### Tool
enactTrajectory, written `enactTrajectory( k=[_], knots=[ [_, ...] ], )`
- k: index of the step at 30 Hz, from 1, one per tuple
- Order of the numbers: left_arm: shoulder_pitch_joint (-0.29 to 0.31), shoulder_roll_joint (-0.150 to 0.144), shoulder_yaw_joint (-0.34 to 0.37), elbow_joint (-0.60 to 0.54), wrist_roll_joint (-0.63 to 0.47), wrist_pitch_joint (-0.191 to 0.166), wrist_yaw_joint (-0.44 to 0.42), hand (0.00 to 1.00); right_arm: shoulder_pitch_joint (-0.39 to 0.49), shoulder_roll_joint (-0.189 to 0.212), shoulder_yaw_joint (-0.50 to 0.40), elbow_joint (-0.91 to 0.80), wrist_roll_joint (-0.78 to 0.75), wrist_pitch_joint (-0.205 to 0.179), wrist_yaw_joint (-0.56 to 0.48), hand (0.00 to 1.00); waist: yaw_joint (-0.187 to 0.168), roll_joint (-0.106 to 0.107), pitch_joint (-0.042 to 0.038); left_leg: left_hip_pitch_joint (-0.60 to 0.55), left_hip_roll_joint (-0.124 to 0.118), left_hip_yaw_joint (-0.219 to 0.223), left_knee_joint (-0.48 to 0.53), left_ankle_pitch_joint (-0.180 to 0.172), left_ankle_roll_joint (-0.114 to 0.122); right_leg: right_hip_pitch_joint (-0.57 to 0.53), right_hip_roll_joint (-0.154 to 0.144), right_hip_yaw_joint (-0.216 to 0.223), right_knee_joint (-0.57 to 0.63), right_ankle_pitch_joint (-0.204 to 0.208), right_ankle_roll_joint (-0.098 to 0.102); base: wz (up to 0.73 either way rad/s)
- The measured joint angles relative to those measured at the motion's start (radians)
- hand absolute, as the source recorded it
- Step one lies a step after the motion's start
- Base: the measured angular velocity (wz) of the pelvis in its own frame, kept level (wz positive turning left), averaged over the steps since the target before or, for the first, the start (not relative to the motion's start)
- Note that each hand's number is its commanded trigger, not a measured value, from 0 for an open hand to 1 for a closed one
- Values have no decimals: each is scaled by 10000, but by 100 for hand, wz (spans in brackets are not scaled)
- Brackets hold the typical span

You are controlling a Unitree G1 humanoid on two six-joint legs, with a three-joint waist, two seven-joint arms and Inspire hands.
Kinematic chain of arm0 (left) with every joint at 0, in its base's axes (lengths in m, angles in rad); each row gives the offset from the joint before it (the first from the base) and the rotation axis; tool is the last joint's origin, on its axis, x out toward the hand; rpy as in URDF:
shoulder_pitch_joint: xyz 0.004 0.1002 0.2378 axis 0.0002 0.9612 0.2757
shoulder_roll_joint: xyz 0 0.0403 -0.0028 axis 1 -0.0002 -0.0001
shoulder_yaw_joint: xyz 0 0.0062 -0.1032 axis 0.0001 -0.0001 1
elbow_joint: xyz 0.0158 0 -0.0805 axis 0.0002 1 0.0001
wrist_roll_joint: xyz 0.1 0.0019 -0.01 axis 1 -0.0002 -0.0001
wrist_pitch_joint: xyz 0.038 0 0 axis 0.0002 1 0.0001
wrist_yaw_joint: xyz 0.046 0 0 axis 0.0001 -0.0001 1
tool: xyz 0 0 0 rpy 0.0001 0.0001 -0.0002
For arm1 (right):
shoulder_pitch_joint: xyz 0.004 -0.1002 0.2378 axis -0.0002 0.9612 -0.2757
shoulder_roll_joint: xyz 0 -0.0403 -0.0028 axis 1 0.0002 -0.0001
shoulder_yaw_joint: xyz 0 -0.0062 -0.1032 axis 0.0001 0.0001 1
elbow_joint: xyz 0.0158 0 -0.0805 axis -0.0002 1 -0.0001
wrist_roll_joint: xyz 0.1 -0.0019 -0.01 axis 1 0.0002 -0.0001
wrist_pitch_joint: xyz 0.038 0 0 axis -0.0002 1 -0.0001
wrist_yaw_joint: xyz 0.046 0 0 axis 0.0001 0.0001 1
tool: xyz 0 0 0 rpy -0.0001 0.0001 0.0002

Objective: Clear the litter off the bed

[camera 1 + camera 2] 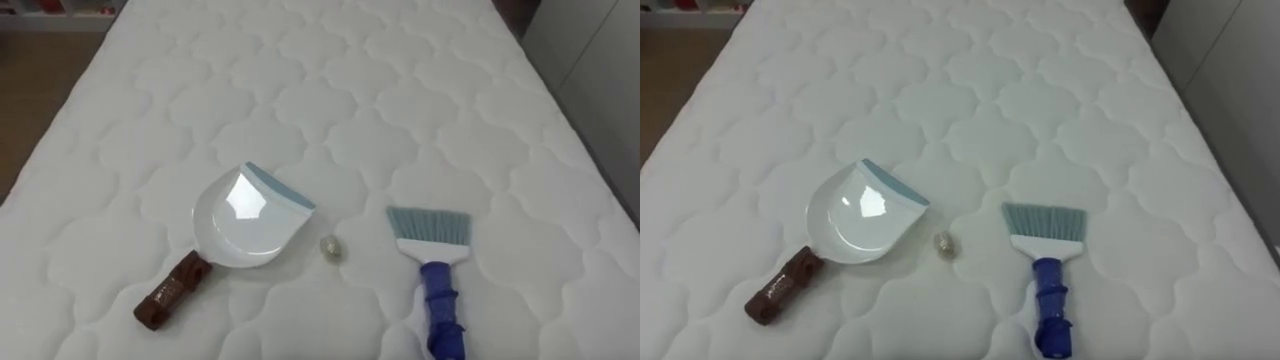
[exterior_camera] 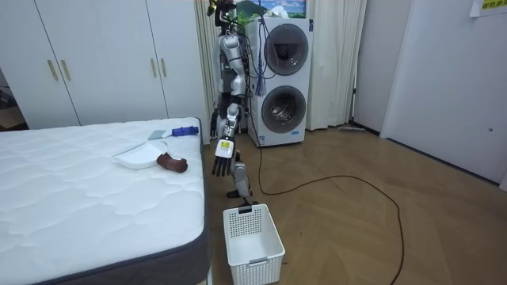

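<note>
Two tools lie on the bed (image 1: 400, 80) in the eye views, dustpan (image 1: 245, 222) and brush (image 1: 432, 240) flanking a small crumb (image 1: 331, 247), likely so you can sweep it in; the print on the dustpan's handle is too small to read. In the room view, your left hand (image 2: 222, 161) hangs by the bed's edge, fingers (image 2: 219, 169) straight and empty, with both tools to the left of them.

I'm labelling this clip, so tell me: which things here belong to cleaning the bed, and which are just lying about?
For the job: bed, dustpan, brush, small scrap between them.
Just about: white basket on the floor, stacked washing machines, wardrobe.
</note>
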Motion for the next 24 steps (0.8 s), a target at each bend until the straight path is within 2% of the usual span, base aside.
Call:
enactTrajectory(
  k=[2,6,11,16,20,21,24],
  knots=[
    [-191,-1,-4,-385,-7,-549,534,0,1,-8,0,-31,19,-167,-54,0,-10,4,-4,3,1,19,-7,0,0,29,1,10,2,2,1,-2],
    [-533,0,-207,-385,-2,-1051,1142,0,38,-33,-2,-146,-100,-328,-16,0,-50,6,-10,4,10,32,-24,0,0,21,16,35,7,25,1,-5],
    [-612,1,-271,-748,-187,-1158,1361,0,111,-72,-17,-224,-74,-474,85,0,-107,25,-3,-11,13,10,-20,0,0,-48,12,19,-6,32,-1,1],
    [-687,12,-330,-1162,-215,-1527,1819,0,161,-126,-26,-223,-46,-544,170,0,-176,80,-24,-35,12,12,-22,0,0,-90,14,15,23,33,-2,0],
    [-924,43,-404,-1159,-384,-1536,1890,0,146,-127,-62,-220,-124,-561,180,0,-439,127,-37,-134,16,7,-37,0,0,-136,16,-49,25,42,-10,1],
    [-1019,75,-400,-1160,-375,-1536,1892,0,164,-126,-63,-203,-149,-557,196,0,-526,140,-69,-203,20,26,-24,0,0,-162,19,-47,33,47,-16,0],
    [-1188,163,-400,-1159,-380,-1536,1897,0,179,-136,-62,-196,-162,-508,277,0,-607,199,-66,-234,21,56,-19,0,0,-228,21,-27,32,56,-17,-2]
  ],
)
